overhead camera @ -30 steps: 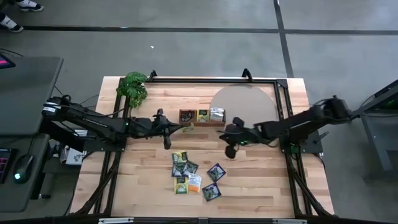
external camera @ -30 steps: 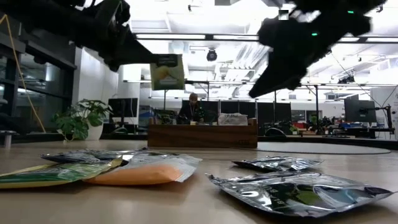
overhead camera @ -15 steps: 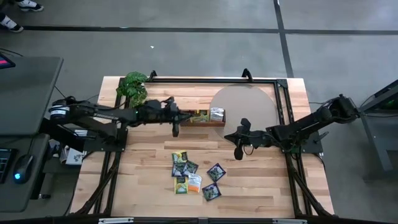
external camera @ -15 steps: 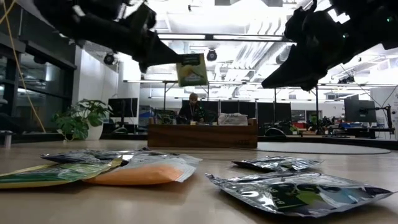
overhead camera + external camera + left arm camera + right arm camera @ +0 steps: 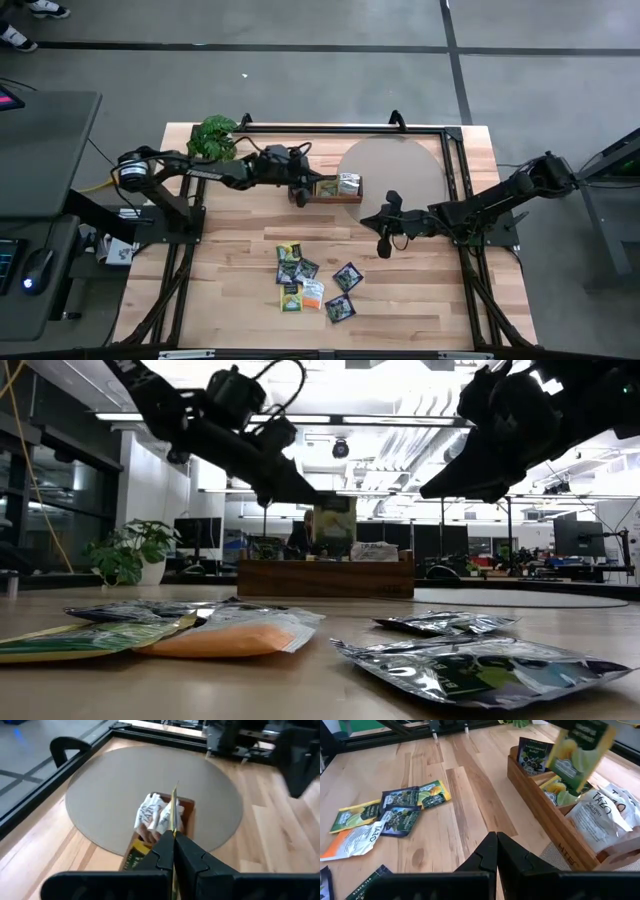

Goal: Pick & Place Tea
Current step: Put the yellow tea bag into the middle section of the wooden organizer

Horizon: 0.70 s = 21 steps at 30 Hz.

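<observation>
Yellow-green sachet is hanging above the wooden tray, clamped edge-on in the left gripper; right gripper is hovering right of the tray over bare table, fingers together; remaining sachets are lying scattered on the near tabletop.

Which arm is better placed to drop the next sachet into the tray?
Left. Its tool is shut on a yellow-green sachet just above the wooden tray. The right tool is shut and empty, between tray and loose sachets.
</observation>
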Tool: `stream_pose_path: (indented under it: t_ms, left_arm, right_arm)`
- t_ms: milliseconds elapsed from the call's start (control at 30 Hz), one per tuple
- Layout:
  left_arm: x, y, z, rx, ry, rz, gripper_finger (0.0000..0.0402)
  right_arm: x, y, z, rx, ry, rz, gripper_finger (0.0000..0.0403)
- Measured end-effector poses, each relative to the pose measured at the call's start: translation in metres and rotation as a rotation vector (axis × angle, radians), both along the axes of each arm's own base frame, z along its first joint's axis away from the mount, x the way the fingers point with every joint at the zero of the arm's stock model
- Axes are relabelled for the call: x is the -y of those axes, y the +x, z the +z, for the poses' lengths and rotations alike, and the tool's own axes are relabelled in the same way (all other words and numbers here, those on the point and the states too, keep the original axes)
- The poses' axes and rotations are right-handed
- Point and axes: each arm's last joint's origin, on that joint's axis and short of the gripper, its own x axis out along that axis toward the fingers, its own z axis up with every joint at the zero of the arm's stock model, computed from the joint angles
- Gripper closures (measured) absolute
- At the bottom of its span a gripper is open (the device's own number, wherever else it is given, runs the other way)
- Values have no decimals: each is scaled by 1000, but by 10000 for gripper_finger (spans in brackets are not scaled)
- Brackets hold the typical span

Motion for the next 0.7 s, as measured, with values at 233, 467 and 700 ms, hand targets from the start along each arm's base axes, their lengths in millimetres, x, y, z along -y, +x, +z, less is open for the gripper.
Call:
stream_pose_path:
  t_ms: [233, 467, 700]
  left_arm:
    - [-5, 4, -11, -50, 2, 56, 401]
    - [-4, 1, -19, -114, -60, 95, 401]
    - [-3, 1, -20, -120, -96, 53, 401]
  right_arm:
    - [0, 0, 0, -6, -19, 13, 402]
    - [0, 0, 0, -6, -19, 13, 402]
    - [0, 1, 1, 8, -18, 7, 402]
